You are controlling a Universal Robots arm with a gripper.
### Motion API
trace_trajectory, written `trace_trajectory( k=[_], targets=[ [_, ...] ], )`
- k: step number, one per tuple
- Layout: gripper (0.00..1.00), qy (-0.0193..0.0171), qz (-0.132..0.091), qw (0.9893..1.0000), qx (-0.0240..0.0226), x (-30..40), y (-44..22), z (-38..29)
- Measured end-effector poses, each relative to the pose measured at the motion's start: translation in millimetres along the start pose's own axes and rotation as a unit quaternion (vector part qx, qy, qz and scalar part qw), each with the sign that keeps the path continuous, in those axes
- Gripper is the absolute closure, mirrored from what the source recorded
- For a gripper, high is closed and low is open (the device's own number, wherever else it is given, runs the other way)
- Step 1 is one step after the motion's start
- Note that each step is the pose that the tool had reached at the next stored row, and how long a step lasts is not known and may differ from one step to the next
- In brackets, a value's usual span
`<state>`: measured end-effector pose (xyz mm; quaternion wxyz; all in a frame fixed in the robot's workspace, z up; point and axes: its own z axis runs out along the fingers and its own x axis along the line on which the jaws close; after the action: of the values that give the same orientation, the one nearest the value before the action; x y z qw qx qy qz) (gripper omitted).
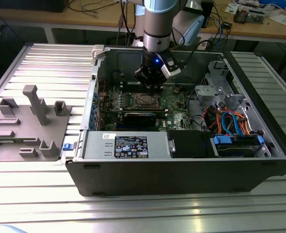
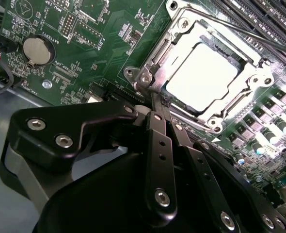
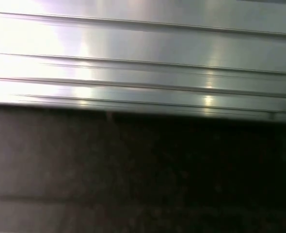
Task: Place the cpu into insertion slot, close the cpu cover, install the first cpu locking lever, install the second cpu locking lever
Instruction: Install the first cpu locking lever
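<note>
In the second wrist view the cpu [image 2: 203, 75], a pale silver square, lies flat in the insertion slot [image 2: 214, 122]. The silvery cpu cover [image 2: 182, 39] is folded down around it as a frame. A thin locking lever [image 2: 240, 30] runs along the far side of the socket. My gripper [image 2: 155, 97] is shut, its black fingers [image 2: 158, 141] pressed together, with their tip at the socket's corner; nothing is pinched there. In the exterior view the gripper [image 1: 151, 87] hangs just above the socket [image 1: 145, 100] inside the open computer case [image 1: 182, 170].
Memory slots [image 2: 259, 19] and a coin battery [image 2: 36, 51] flank the socket. A labelled power supply [image 1: 128, 145] and a drive bay with blue and orange cables [image 1: 230, 126] fill the case's front. A grey fixture [image 1: 31, 126] stands on the ribbed aluminium table [image 3: 143, 73].
</note>
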<state>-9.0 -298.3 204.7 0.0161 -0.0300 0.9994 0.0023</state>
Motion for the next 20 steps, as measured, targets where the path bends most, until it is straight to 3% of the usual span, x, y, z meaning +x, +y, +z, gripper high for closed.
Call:
trace_trajectory(
  k=[7,10,12,13,17,20],
  targets=[
    [0.89,0.0001,0.0,1.0,-0.0001,-0.9,0.0,1.9],
    [0.89,-0.0008,0.0,0.9999,-0.0152,-0.9,0.1,2.4],
    [0.89,-0.0016,0.001,0.9996,-0.0284,-1.0,0.1,2.5],
    [0.89,-0.0018,0.001,0.9995,-0.0315,-0.9,0.0,2.5],
    [0.89,-0.0019,0.001,0.9995,-0.0325,-1.0,-0.3,0.3],
    [0.89,-0.0017,0.001,0.9995,-0.0307,-1.0,-0.8,-2.8]
  ],
)
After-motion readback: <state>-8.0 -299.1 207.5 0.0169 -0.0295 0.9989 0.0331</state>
